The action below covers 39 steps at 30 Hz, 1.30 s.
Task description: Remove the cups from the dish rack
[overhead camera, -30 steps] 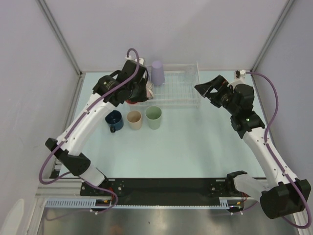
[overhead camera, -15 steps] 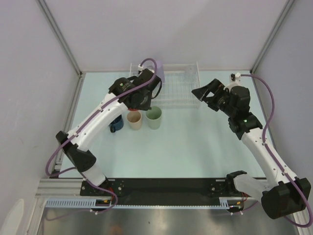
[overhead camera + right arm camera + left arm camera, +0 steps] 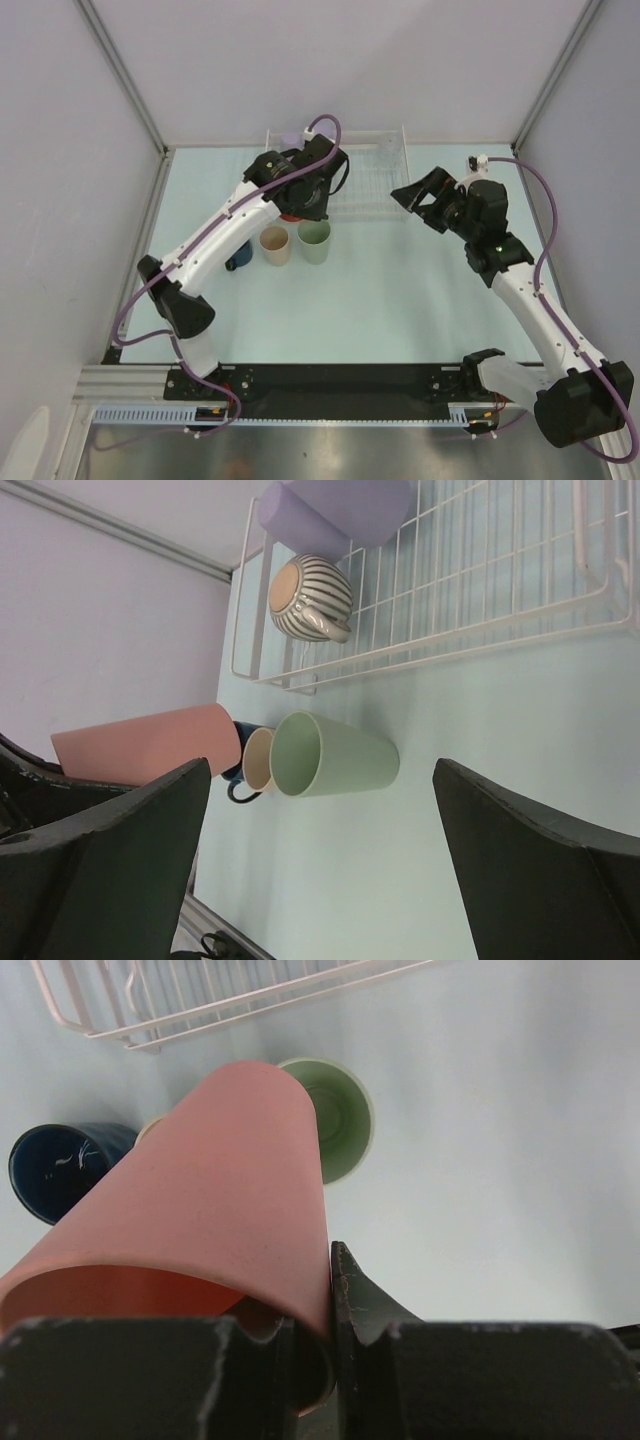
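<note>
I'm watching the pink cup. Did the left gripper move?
Yes. The left gripper, holding the pink cup, shifted rightward along the rack's front edge.

1. The overhead view is bright and even. The light is diffuse, and the pale table (image 3: 400, 290) has no hot spots.
2. I see only faint, soft-edged shadows under the arms there.
3. On the left wrist camera the pink cup (image 3: 200, 1210) sits very close to the lens and looks slightly soft. The left fingers (image 3: 375, 1305) below it are dark and grainy.
4. The navy mug (image 3: 60, 1165) has small white glints inside it.
5. On the right wrist camera the green cup (image 3: 335, 755) and the rack (image 3: 480, 610) are crisp. The right fingers (image 3: 540, 870) at the frame's sides are dark and blurred.
</note>
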Motion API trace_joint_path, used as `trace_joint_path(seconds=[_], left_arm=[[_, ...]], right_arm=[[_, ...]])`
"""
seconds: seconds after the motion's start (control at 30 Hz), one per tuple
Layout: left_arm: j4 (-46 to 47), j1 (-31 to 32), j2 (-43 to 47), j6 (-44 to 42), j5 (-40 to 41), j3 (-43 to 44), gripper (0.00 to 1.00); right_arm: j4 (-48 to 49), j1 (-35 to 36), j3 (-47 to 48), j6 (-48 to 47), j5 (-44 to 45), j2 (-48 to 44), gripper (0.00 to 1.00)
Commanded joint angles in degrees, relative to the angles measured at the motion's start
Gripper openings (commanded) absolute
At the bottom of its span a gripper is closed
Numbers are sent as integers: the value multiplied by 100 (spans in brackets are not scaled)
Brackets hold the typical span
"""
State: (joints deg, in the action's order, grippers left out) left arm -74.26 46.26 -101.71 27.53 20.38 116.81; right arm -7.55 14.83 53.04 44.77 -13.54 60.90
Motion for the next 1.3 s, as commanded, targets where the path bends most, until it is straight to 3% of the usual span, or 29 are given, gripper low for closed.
trace_joint_path(seconds=[0.0,0.33,1.27], left_arm=[[17,85,-42,-81,-192,280,0],[-80,340,-103,33,-271,210,0],[-72,278,-481,77,-192,-89,0]], right_arm=[[149,29,-30,-56,-44,-114,100],[298,29,-136,66,-70,-61,100],[448,2,-364,5,-184,9,100]])
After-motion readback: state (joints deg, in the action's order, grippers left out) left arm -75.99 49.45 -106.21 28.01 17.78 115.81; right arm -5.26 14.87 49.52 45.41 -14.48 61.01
